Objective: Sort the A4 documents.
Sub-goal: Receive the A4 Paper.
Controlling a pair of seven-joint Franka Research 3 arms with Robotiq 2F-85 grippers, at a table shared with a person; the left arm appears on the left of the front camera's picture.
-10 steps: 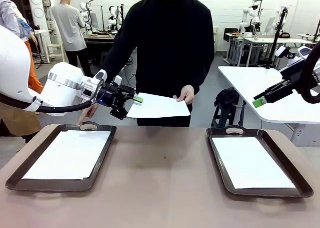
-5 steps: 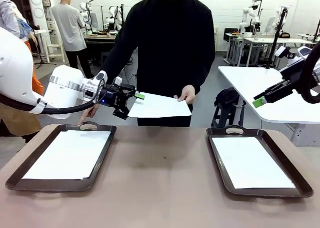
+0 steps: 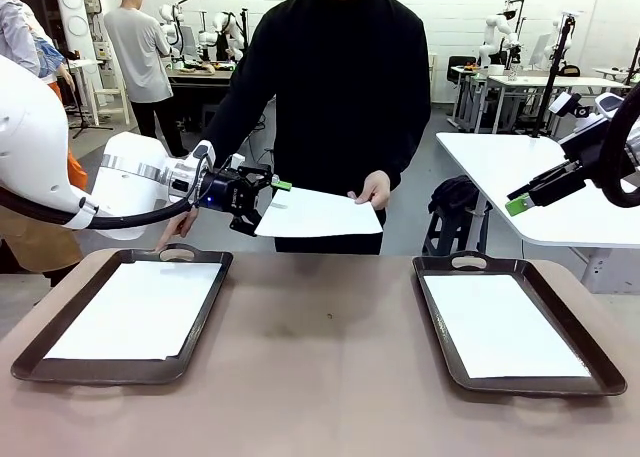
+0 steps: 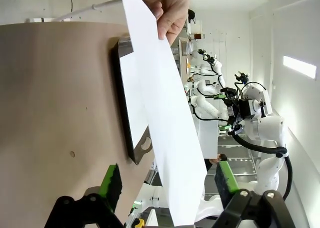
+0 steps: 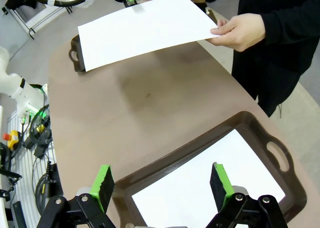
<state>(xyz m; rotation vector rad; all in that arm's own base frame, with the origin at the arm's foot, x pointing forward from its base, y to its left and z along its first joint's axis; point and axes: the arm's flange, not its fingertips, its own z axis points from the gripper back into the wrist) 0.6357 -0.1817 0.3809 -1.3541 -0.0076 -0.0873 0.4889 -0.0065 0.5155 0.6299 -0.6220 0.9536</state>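
The table [image 3: 320,367] carries two trays [image 3: 130,317] — each with a sheet [image 3: 140,307] lying flat inside. A person's hand [image 3: 373,189] holds another sheet [image 3: 318,213] above the far edge; the left gripper [image 3: 268,199], jaws spread, straddles its other end without pinching it. The right gripper [image 3: 517,204] hangs empty and open — well off right.

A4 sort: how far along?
Done: paper already lies in the left tray and the right tray. In hand: the person's hand holds out one sheet, and the open left gripper straddles its edge. Left: close, take it, tray it.
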